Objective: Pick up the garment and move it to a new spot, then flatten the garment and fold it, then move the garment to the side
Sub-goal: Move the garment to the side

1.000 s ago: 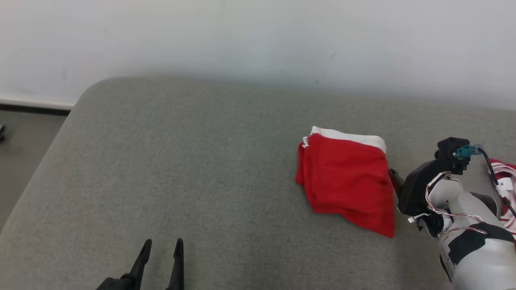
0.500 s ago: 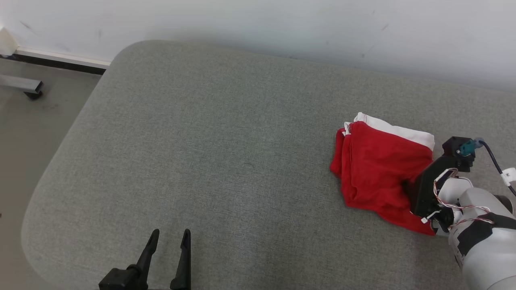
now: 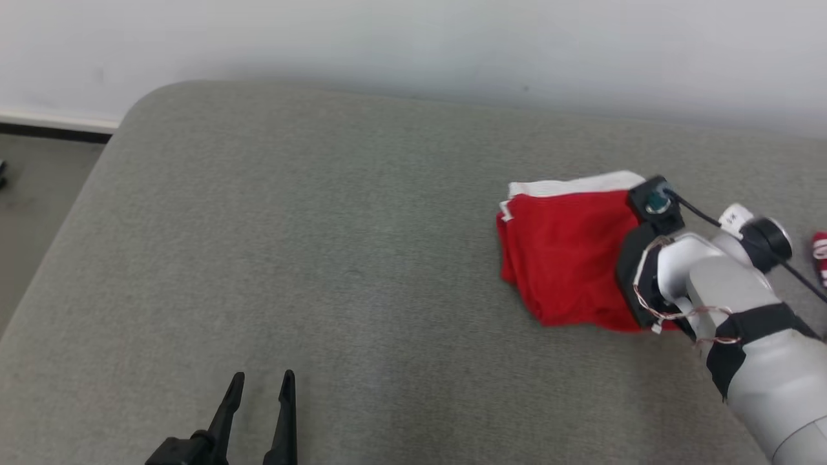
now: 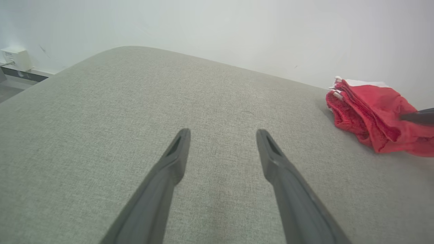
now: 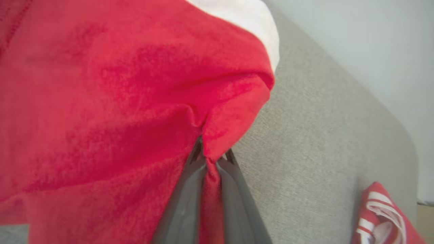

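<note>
The garment point(image 3: 562, 258) is a folded red piece with a white band along its far edge, lying on the right half of the grey cushion point(image 3: 323, 258). My right gripper point(image 5: 210, 156) is shut on a pinch of red cloth at the garment's point(image 5: 118, 101) right edge, which bunches up between the fingers. In the head view my right arm point(image 3: 711, 284) covers that edge. The left wrist view has the garment point(image 4: 373, 108) at far right with a dark right finger point(image 4: 420, 117) on it. My left gripper point(image 3: 261, 387) point(image 4: 220, 135) is open over bare cushion at the near left, holding nothing.
A second red-and-white striped cloth point(image 3: 820, 255) point(image 5: 383, 217) lies at the cushion's far right. A pale wall point(image 3: 413, 45) runs behind the cushion. The cushion's rounded left edge drops to the floor point(image 3: 26, 194). Bare cushion spans left and middle.
The head camera has shifted. My right gripper went from open beside the garment to shut on its right edge, bunching the cloth. The left gripper stays open in place.
</note>
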You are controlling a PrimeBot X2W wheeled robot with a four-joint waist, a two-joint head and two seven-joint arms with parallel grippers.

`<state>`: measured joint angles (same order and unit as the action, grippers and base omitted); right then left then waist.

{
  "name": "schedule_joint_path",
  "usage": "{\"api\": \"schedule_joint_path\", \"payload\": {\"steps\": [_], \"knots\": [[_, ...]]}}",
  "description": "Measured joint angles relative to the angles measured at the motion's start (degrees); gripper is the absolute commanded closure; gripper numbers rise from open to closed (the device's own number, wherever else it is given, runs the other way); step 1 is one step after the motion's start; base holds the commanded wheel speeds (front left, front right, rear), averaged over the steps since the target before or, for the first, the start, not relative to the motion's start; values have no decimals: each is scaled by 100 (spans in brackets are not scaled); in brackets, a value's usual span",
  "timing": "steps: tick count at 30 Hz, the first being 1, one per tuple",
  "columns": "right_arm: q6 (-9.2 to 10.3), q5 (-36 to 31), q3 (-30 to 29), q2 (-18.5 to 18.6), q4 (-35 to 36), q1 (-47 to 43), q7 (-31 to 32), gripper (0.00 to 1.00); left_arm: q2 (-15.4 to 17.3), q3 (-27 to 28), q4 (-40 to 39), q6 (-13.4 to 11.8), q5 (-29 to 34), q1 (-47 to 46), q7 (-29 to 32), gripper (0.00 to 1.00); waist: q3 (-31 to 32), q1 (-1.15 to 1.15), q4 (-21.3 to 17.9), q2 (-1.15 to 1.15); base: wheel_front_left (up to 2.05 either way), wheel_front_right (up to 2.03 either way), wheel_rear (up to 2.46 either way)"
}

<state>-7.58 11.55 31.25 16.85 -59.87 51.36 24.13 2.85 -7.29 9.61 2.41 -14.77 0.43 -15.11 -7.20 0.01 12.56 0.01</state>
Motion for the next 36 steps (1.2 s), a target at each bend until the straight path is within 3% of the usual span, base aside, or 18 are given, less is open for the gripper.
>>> {"api": "schedule_joint_path", "payload": {"steps": [3, 10, 20, 26, 36], "knots": [[0, 425, 671, 210, 563, 142, 185, 100, 4, 14, -53, -35, -12, 16, 0, 0, 32, 0, -244, 0, 0, 0, 0], [0, 1424, 1746, 1210, 1826, 550, 581, 100, 1, 36, -126, -32, -62, -38, 0, 0, 32, 0, -918, 0, 0, 0, 0], [0, 1714, 2376, 2187, 2351, 911, 385, 100, 1, 129, -78, 159, 100, -414, 0, 0, -196, 0, -1677, 0, 0, 0, 0], [0, 1693, 2172, 2562, 1949, 1004, 77, 100, 1, 181, -80, 272, 204, -619, 0, 0, -538, 0, -1881, 0, 0, 0, 0], [0, 1255, 1302, 2692, 844, 939, -559, 100, 23, 223, -226, 425, 477, -907, 0, 0, -1062, 0, -1920, 0, 0, 0, 0]]}}
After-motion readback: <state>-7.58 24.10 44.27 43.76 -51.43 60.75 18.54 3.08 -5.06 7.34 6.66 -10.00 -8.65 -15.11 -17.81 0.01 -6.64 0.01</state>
